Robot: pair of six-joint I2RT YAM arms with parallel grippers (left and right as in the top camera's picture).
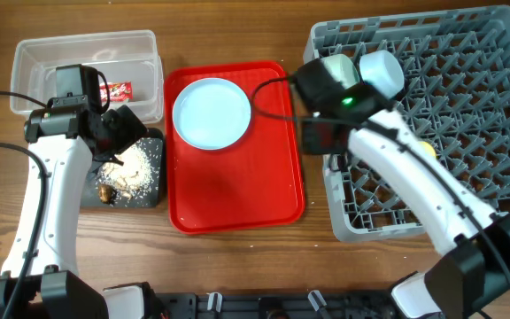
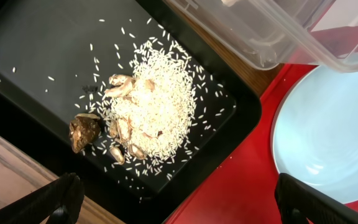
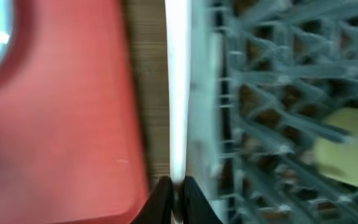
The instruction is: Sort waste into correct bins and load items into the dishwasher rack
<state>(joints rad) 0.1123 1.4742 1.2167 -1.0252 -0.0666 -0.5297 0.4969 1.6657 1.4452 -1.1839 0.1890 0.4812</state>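
Note:
The black tray [image 1: 91, 197] holds food scraps [image 1: 135, 168], white rice grains with brown bits [image 2: 154, 106]. My left gripper [image 2: 179, 202] hangs open and empty above the tray's edge, next to the red tray. The clear tub [image 1: 25, 53] holds the red wrapper [image 1: 116, 90]. The tissue is hidden. The pale blue plate [image 1: 211, 111] lies on the red tray [image 1: 237, 186]. My right gripper [image 3: 176, 186] is shut on a white plastic utensil [image 3: 178, 93] at the left edge of the grey rack [image 1: 467, 106]. The rack holds the mint bowl [image 1: 333, 66], the light blue bowl [image 1: 383, 71] and the yellow cup [image 1: 426, 149].
The red tray lies between the black tray and the rack, with a strip of wooden table on each side. The right arm crosses over the rack's front left part. The right wrist view is blurred.

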